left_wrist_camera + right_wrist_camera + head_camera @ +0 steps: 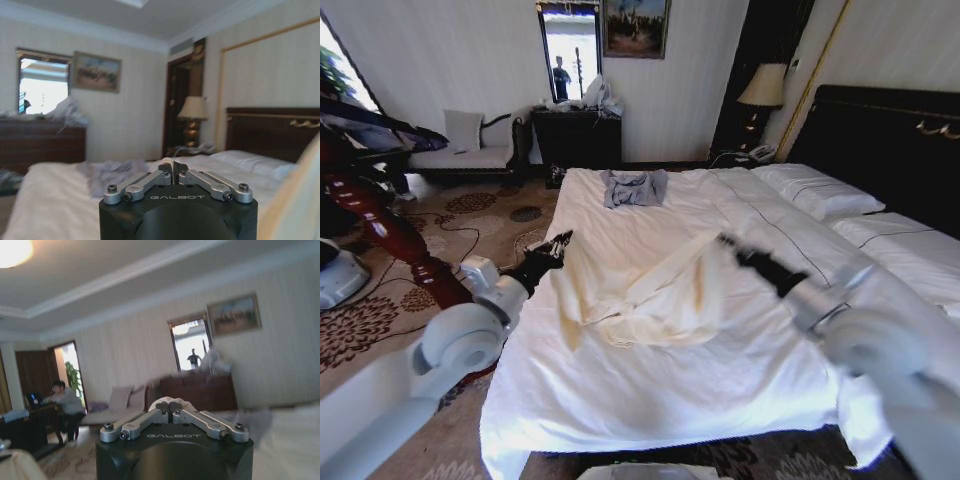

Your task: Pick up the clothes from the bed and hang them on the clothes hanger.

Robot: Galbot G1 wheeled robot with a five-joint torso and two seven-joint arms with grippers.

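The clothes (655, 295), a pale cream-yellow garment, lie across the middle of the bed (620, 400) with their upper edge pulled up off the white sheet. My left gripper (557, 243) is at the garment's left end, shut with a pinch of pale fabric at its fingertips (173, 163). My right gripper (728, 241) holds the right end, also shut on cream cloth (168, 401). A strip of the fabric stretches between the two. The clothes hanger (380, 124), a thin dark straight bar, juts out at the far left, well away from both grippers.
A small blue-grey garment (635, 187) lies near the far end of the bed. White pillows (820, 190) and a dark headboard (890, 140) are at the right. A thick reddish-brown post (395, 235) stands on the patterned carpet left of the bed. A dark dresser (575, 135) stands against the far wall.
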